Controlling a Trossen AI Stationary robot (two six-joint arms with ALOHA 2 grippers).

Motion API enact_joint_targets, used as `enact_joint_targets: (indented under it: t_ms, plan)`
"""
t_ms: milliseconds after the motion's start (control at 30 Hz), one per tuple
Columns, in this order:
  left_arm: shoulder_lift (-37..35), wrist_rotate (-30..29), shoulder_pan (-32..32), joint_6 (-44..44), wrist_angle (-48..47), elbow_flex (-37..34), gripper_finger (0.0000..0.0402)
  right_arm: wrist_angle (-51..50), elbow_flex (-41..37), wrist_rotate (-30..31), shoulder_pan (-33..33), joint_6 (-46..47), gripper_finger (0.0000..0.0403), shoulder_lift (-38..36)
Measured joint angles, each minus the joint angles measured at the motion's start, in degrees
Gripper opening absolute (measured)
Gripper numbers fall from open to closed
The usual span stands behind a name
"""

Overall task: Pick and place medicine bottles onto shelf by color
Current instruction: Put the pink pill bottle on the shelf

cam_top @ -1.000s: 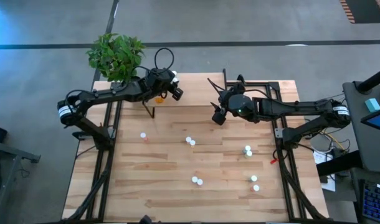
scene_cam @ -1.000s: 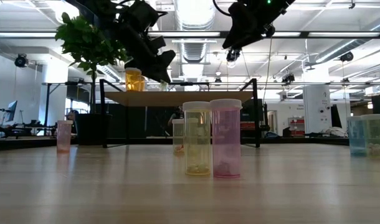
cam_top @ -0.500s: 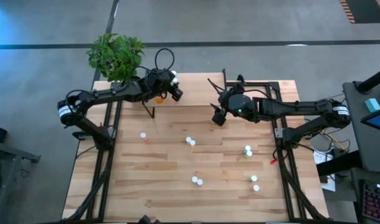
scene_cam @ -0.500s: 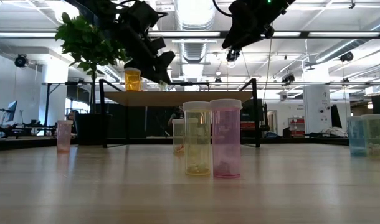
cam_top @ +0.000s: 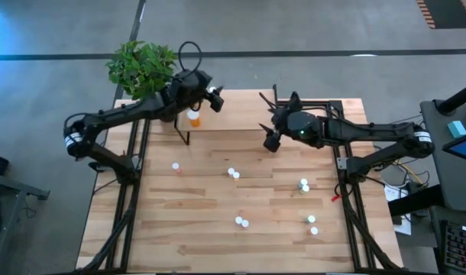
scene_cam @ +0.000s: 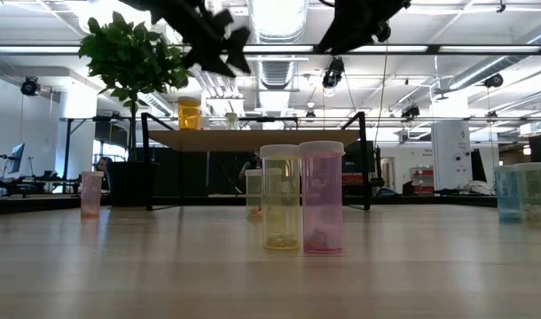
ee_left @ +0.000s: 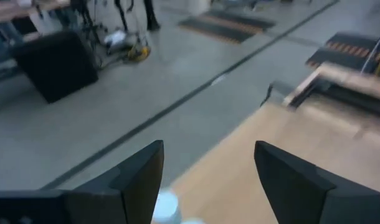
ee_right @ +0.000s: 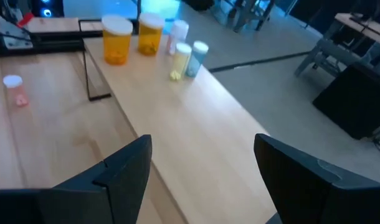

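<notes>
The shelf (cam_top: 233, 114) stands at the table's far edge, a light board on black legs (scene_cam: 253, 139). An orange bottle (cam_top: 193, 117) stands on its left end (scene_cam: 190, 113). The right wrist view shows two orange bottles (ee_right: 117, 40), a yellow one (ee_right: 180, 60) and a teal one (ee_right: 198, 57) standing there. Several more bottles stand on the tabletop, a yellow (scene_cam: 281, 197) and a pink one (scene_cam: 321, 197) nearest the low camera. My left gripper (cam_top: 212, 98) hovers open above the shelf's left end (ee_left: 205, 180). My right gripper (cam_top: 271, 137) hangs open over the shelf's right end (ee_right: 202, 180).
A potted plant (cam_top: 141, 67) stands at the table's far left corner, beside the left arm. Bottles stand scattered on the table: one at the left (cam_top: 176, 166), a pair in the middle (cam_top: 233, 173), a pair near the front (cam_top: 241, 222), others to the right (cam_top: 303, 184).
My left gripper has risen and drawn back toward the table's far edge, away from the orange bottle, which stays standing on the shelf. My right gripper has risen a little. The bottles on the table have kept their places.
</notes>
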Motion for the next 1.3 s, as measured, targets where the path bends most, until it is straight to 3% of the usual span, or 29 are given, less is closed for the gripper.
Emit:
enact_joint_targets:
  t_ms: [133, 300, 500, 700, 867, 1067, 1300]
  plan:
    - [-1.54, 0.06, -2.68, 4.03, -1.31, 3.33, 0.0235, 0.97, 0.7, 0.23, 0.0, -0.48, 0.0272, -0.16]
    - [-2.97, -9.37, -8.76, 3.76, -14.43, 7.81, 0.0235, 1.94, 0.66, -1.05, 0.11, 0.98, 0.0272, -0.12]
    - [-5.85, -11.48, -17.79, -4.78, -23.08, 10.32, 0.0235, 6.66, 0.57, -17.71, 0.02, 0.76, 0.0272, 3.61]
    - [-8.72, -21.34, -20.88, -3.78, -32.38, 9.75, 0.0235, 14.62, 3.47, -28.48, 0.41, 8.45, 0.0272, 14.21]
    - [-11.69, -19.14, -20.99, -11.47, -44.1, 9.73, 0.0235, 14.9, 14.9, -29.24, 3.44, 7.6, 0.0272, 29.25]
    - [-15.57, -13.83, -20.93, -18.76, -57.93, 9.56, 0.0235, 14.93, 34.82, -28.49, 6.25, 8.36, 0.0272, 49.27]
    - [-20.09, -13.33, -20.93, -19.29, -60.13, 6.76, 0.0235, 9.26, 60.36, -26.24, 6.54, 9.46, 0.0272, 71.39]
